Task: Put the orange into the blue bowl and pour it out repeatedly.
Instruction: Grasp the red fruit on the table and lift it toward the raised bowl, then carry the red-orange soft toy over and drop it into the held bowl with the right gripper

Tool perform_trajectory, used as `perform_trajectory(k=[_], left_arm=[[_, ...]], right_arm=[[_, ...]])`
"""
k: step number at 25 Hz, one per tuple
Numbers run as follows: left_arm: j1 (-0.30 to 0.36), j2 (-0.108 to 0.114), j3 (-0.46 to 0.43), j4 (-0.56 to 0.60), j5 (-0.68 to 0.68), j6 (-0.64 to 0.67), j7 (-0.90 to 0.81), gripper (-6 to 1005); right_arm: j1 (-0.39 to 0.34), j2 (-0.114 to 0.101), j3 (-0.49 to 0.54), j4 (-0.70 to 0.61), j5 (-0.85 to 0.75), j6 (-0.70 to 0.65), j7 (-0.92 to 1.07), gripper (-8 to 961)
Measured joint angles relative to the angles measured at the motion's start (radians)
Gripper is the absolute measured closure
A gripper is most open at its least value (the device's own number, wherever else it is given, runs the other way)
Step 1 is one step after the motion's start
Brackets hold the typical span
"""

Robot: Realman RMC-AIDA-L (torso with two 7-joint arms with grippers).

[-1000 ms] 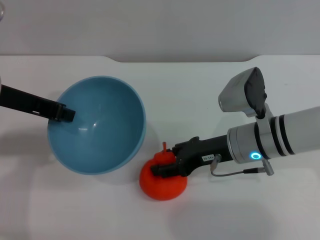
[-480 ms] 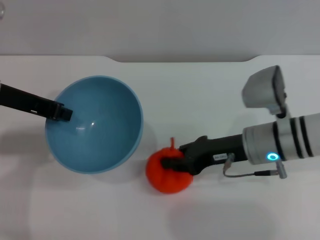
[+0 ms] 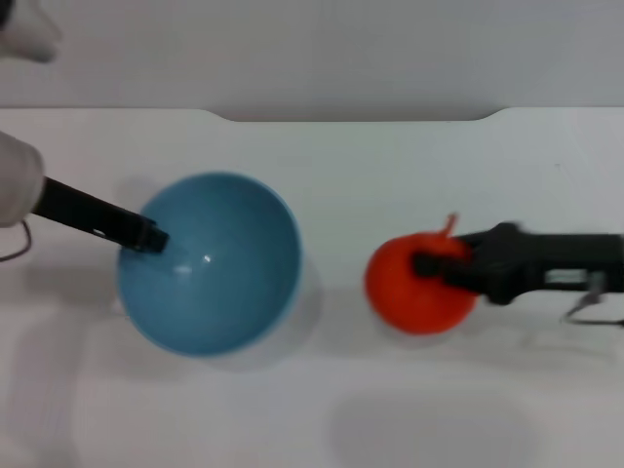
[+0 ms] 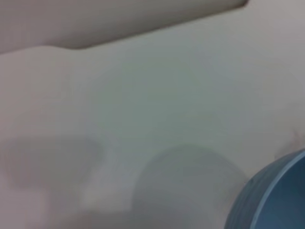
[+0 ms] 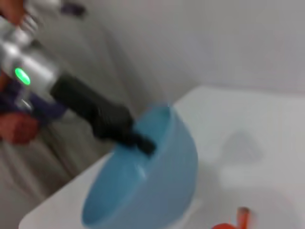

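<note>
The blue bowl [image 3: 219, 268] is empty and held left of centre above the white table, tilted. My left gripper [image 3: 151, 237] is shut on the bowl's left rim; it shows also in the right wrist view [image 5: 143, 142], where the bowl [image 5: 152, 186] appears too. In the left wrist view only an edge of the bowl [image 4: 276, 200] shows. The orange [image 3: 417, 283] is held above the table right of centre, with my right gripper [image 3: 434, 265] shut on it. Its stem [image 5: 242, 217] peeks into the right wrist view.
The white table [image 3: 322, 166] ends at a back edge with a grey wall behind. A shadow lies on the table below the orange. The white wrist of my left arm shows at the far left.
My right gripper has lifted the orange and carried it right, away from the bowl. The bowl has shifted right and tipped back toward upright in the left gripper.
</note>
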State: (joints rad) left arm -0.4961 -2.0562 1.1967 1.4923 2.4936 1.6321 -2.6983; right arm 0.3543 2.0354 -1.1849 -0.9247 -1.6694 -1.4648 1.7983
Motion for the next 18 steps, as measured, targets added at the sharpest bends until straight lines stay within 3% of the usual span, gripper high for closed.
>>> perform_trajectory(k=[4, 7, 8, 12, 18], left_arm=[[-0.056, -0.001, 0.085, -0.110, 0.002, -0.038, -0.001, 1000], [-0.110, -0.003, 0.148, -0.191, 0.004, -0.067, -0.009, 1000], [-0.144, -0.006, 0.211, -0.237, 0.001, -0.095, -0.024, 1000], [-0.180, -0.011, 0.283, -0.262, -0.005, -0.126, -0.053, 1000], [-0.238, -0.016, 0.395, -0.265, -0.042, -0.162, -0.108, 1000]], right_arm=[[-0.051, 0.021, 0.206, -0.170, -0.046, -0.185, 0.003, 847], [-0.055, 0.034, 0.270, -0.294, -0.048, -0.300, 0.012, 871], [-0.050, 0.036, 0.255, -0.363, -0.052, -0.327, 0.030, 880], [-0.033, 0.038, 0.171, -0.456, -0.083, -0.327, 0.052, 911], [0.042, 0.036, 0.023, -0.472, -0.182, -0.247, 0.104, 927]])
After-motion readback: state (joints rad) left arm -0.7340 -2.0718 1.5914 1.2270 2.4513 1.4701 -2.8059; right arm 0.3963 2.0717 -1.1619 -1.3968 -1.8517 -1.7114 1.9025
